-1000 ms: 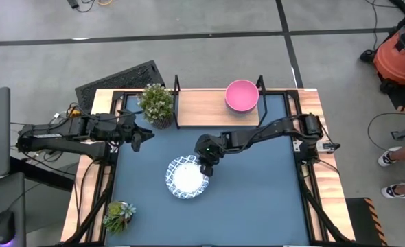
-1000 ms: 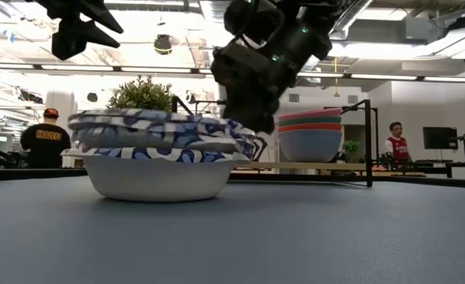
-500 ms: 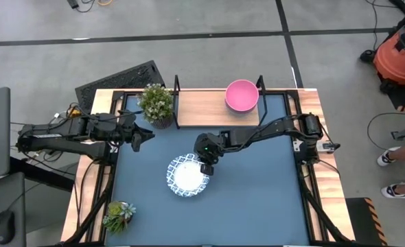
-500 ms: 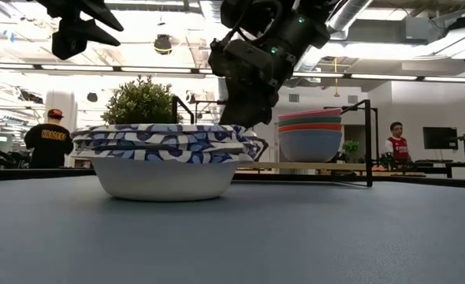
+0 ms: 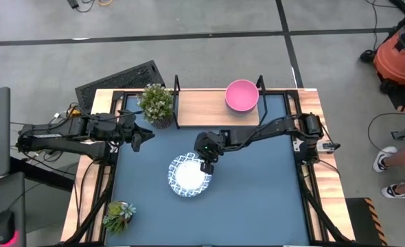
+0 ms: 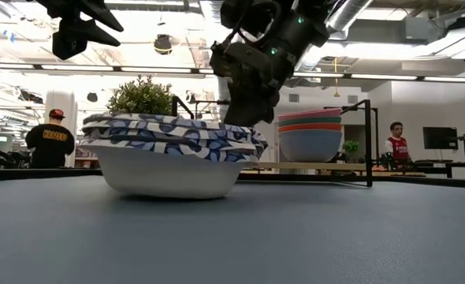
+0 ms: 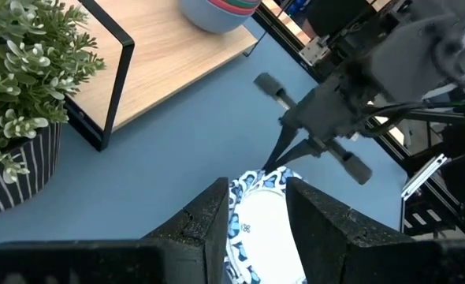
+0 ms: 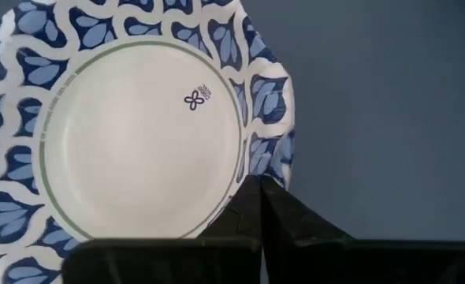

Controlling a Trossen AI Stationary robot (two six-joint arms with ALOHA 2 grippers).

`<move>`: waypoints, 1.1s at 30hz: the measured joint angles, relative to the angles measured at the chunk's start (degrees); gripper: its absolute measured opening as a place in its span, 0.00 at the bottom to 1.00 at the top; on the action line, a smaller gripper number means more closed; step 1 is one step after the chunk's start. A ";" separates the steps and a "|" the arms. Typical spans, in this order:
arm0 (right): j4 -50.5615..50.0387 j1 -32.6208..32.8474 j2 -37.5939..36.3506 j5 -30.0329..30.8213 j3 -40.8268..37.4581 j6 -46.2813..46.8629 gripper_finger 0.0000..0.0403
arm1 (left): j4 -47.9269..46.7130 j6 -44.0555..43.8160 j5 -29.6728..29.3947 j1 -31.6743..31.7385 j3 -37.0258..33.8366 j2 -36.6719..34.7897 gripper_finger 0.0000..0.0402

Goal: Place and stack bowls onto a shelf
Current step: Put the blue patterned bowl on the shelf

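Three nested white bowls with blue patterned rims (image 5: 189,175) (image 6: 173,154) sit base-down on the blue table (image 5: 257,199). My right gripper (image 5: 205,165) (image 8: 260,189) is shut on their rim at the far right side. A stack of bowls with the pink one on top (image 5: 241,95) (image 6: 310,138) stands on the right end of the wooden shelf (image 5: 202,106) at the table's far edge. Above the table's left side my left gripper (image 5: 144,134) (image 7: 256,213) hangs open, holding nothing. My right gripper pinches the patterned rim (image 8: 276,170) of the white bowls between its two fingers, on the far right side. The fingers come from above, slanting in from the far right. The rim is crumpled beside the fingers. One rim or more, I cannot tell; the bowls' base is on the table.
A potted plant (image 5: 156,103) stands by the shelf's left post. A smaller plant (image 5: 118,214) sits at the table's near left corner. Open blue table lies to the right of and nearer than the white bowls. People show in the room behind (image 6: 50,134).
My right gripper has shut on the white bowls' rim. The bowls have slid a little toward the table's right edge, and their rim now slopes down toward the gripper's side.
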 joint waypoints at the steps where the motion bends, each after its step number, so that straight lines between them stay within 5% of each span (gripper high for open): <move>1: -0.89 -0.13 -0.44 0.45 0.69 -0.33 0.04 | 0.00 0.00 0.00 0.00 0.00 -0.01 0.28; 12: -14.63 -5.67 -1.78 0.94 14.97 -6.45 0.04 | 0.02 -0.04 0.02 0.02 0.00 0.00 0.28; 21: -29.37 -18.89 -1.80 2.21 25.05 -18.79 0.04 | 0.00 -0.22 0.02 0.00 0.00 -0.02 0.28; 33: -22.50 -35.59 -0.12 -3.30 26.68 -22.03 0.04 | -0.09 -0.15 -0.76 0.01 0.00 -0.02 0.28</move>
